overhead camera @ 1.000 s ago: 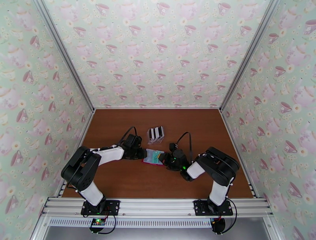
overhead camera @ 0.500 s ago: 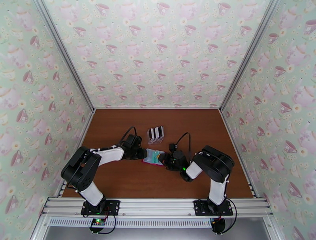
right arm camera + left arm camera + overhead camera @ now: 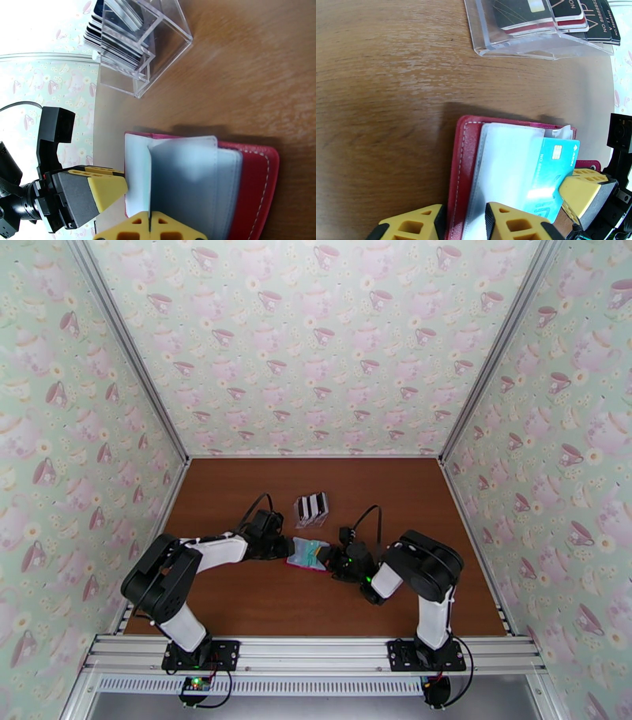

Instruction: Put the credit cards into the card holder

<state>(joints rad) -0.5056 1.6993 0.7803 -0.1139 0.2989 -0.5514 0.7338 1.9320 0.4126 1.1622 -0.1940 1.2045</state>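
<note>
The red card holder (image 3: 304, 557) lies open and flat about the middle of the table (image 3: 261, 603), with a tool at each end. The left tool (image 3: 464, 209) reaches it from the table's left side. Its yellow fingers (image 3: 410, 225) stand narrow, one on each side of the holder's stitched red edge, parted, the one beside the cover and the other over the pale sleeve.

The right tool (image 3: 150, 228) reaches in from the right side, its fingers pressed together on a teal card (image 3: 553, 173). In the left wrist view that card lies slantwise across the holder's pale sleeves, chip side up. One long edge rests over the sleeves, and the opposite corner sits at the right tool's yellow finger (image 3: 584, 193), just past the holder's right end. Whether any part of the card is inside a pocket cannot be told.

In the right wrist view a blue-grey leaf of the holder (image 3: 181, 177) stands just ahead of the closed fingers. The left tool's yellow tip (image 3: 112, 188) meets the holder's opposite end.

A clear rack (image 3: 312, 508) stands just beyond the holder, toward the table's far edge and apart from it. It holds black cards (image 3: 561, 12) leaning in its slots.
</note>
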